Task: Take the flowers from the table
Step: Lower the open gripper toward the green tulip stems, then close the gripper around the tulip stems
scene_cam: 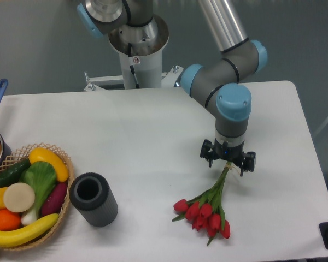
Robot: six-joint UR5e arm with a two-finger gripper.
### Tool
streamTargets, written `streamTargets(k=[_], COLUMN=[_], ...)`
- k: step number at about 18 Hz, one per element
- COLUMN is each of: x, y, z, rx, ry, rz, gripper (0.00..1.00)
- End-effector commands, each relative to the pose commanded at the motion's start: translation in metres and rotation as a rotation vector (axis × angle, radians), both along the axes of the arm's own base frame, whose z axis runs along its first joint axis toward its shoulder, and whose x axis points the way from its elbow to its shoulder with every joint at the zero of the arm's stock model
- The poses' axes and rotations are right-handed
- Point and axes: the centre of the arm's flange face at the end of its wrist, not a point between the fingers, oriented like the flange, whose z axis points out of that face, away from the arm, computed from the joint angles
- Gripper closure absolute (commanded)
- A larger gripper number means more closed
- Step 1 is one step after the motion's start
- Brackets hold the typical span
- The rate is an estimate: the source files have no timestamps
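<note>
Since the flowers (204,209) lie flat on the bench (153,136) with their red buds fanned out nearest the camera, below the jaws, the grasp belongs on the thin green stems, which run up to meet the gripper (227,161). Coming straight down and closing gently across the bundled stems should avoid crushing them. The jaws stand wide apart here.
</note>
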Motion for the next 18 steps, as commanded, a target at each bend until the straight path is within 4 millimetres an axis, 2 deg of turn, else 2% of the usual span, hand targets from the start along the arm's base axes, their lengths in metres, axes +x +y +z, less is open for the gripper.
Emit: streamTargets(k=[6, 7, 8, 9, 11, 13, 15, 16, 18], x=[0.009, 0.008, 0.005, 0.003, 0.001, -0.008, -0.010, -0.010, -0.011], y=[0.025, 0.026, 0.028, 0.029, 0.030, 0.036, 0.041, 0.042, 0.039], z=[-0.023, -0.021, -0.017, -0.014, -0.011, 0.003, -0.001, -0.001, -0.003], rx=[-0.006, -0.001, 0.007, 0.011, 0.006, 0.020, 0.020, 0.017, -0.008], ry=[-0.022, -0.018, -0.012, -0.008, 0.008, 0.037, 0.036, 0.037, 0.050], rz=[-0.007, -0.005, -0.006, -0.005, 0.001, 0.004, 0.015, 0.016, 0.021], gripper=[0.00, 0.01, 0.15, 0.36, 0.66, 0.76, 0.96, 1.00, 1.00])
